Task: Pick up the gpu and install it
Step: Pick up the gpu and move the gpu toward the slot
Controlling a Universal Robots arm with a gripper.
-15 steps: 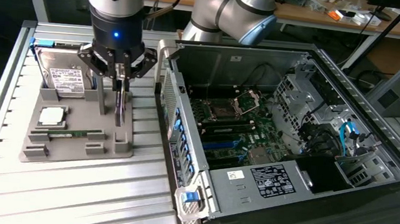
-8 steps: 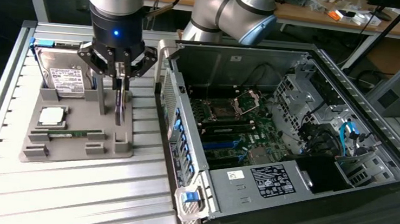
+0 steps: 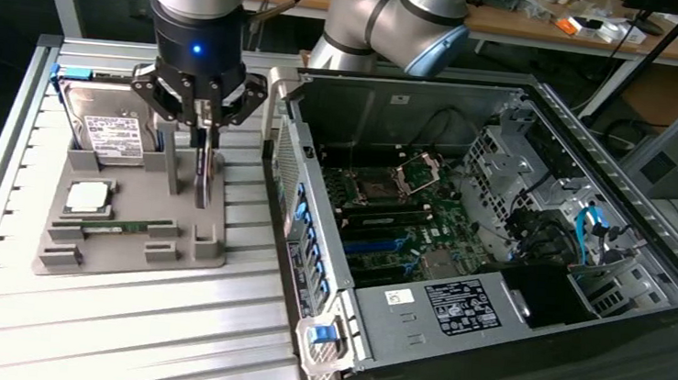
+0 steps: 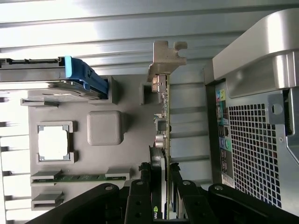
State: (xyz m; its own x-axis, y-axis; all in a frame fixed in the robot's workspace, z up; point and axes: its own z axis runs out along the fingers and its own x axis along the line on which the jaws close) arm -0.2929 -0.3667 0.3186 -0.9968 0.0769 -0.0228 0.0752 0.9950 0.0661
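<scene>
A robot arm's gripper (image 3: 203, 137) hangs over a gray parts tray (image 3: 125, 250) on a slatted metal table (image 3: 117, 336), its two fingers clamped on the top edge of the graphics card (image 3: 202, 183). The card stands upright on its edge at the tray's right side as the exterior view shows it, just beside the open computer case (image 3: 371, 110). Whether its lower edge rests in the tray's slot or has come clear cannot be told. Seen from the wrist, the card is edge-on, with its silvery end bracket (image 4: 166, 53) pointing away from the fingers and the case's perforated rear panel (image 4: 254, 149) close alongside. A hard drive (image 3: 116, 134) with a white label stands at the tray's far end. A square processor chip (image 3: 88, 194) lies flat and a slim green memory stick (image 3: 121, 225) stands on its long edge nearer the front. The case lies on its side, its motherboard (image 3: 386, 217) in plain sight.
</scene>
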